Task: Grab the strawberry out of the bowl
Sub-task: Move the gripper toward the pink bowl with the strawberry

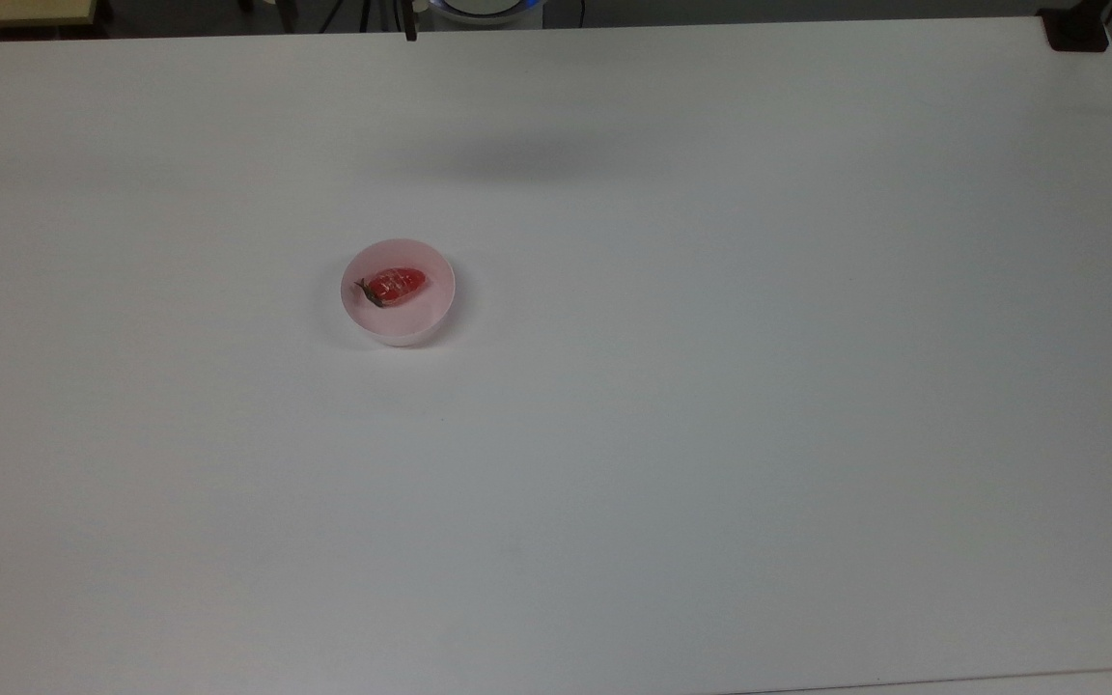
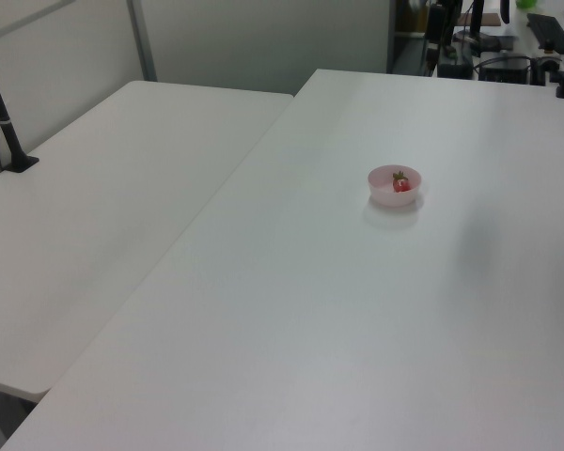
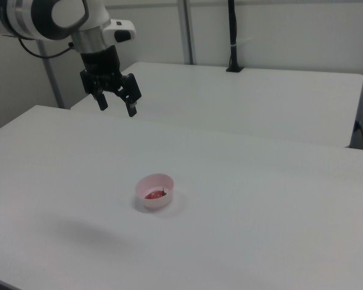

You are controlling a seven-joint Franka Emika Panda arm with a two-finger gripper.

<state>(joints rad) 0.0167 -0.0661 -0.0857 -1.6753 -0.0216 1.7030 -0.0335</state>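
Observation:
A small pale pink bowl [image 1: 400, 328] [image 2: 393, 194] [image 3: 146, 202] stands on the white table. Inside it lies the glossy red strawberry [image 1: 396, 285] [image 2: 401, 184] [image 3: 153, 195], its dark leafy stem end pointing to the top view's left. In the right view my gripper [image 3: 117, 106] hangs high above the table, up and to the right view's left of the bowl, well apart from it. Its two dark fingers are spread open with nothing between them.
The white table [image 1: 710, 434] spreads wide around the bowl. A second white table [image 2: 103, 216] adjoins it, carrying a black clamp post [image 2: 5, 122] [image 3: 232, 36]. A dark block [image 1: 1077, 29] sits at the top view's far right corner.

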